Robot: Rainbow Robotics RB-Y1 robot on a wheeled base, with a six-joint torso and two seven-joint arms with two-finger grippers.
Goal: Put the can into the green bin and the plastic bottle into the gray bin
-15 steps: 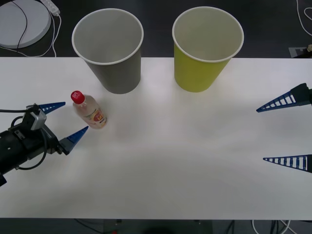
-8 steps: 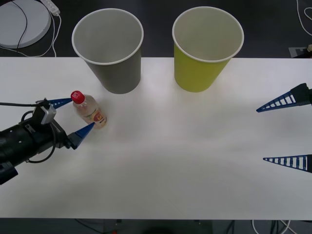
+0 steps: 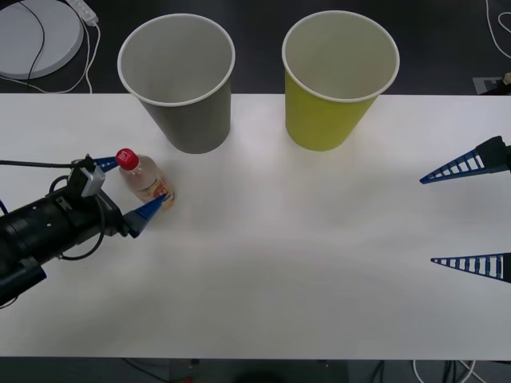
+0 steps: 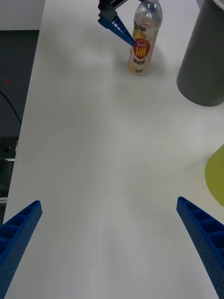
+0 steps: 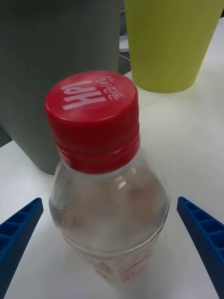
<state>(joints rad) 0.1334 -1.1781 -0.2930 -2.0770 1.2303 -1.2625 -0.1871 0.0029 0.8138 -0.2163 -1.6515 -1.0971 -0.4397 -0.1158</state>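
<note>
Front view, white table (image 3: 303, 263): broad flat top that carries both bins and the bottle; landmark for every place below.
Gray bin (image 3: 180, 84): large gray tapered cup-shaped bin with a white rim and pale inside, upright at the table's far edge, toward the table's left half.
Green bin (image 3: 337, 80): large yellow-green tapered cup-shaped bin with a white rim, upright at the table's far edge, beside the gray bin and apart from it, toward the table's middle.
Left arm: black, reaches in over the table's left side.
Left gripper (image 3: 129, 188): 2 blue ribbed fingers spread apart, 1 on each side of the bottle; not pinching it. From the left wrist view the fingers (image 5: 18, 229) sit at both lower corners with clear gaps to the bottle's body.
Right gripper (image 3: 467, 215): 2 blue ribbed fingers spread wide, over the table's right edge, well apart from both bins and from the bottle, holding nothing.
Plastic bottle (image 3: 148, 182): small clear plastic bottle with a red screw cap and an orange-red-and-white label, upright on the table's left part, in front of the gray bin and near it, between the left gripper's fingers. In the right wrist view the bottle (image 4: 143, 42) stands on its base on the table, with 1 blue finger at its label.
Red cap (image 5: 92, 114): round, with white lettering on top, screwed on.
</note>
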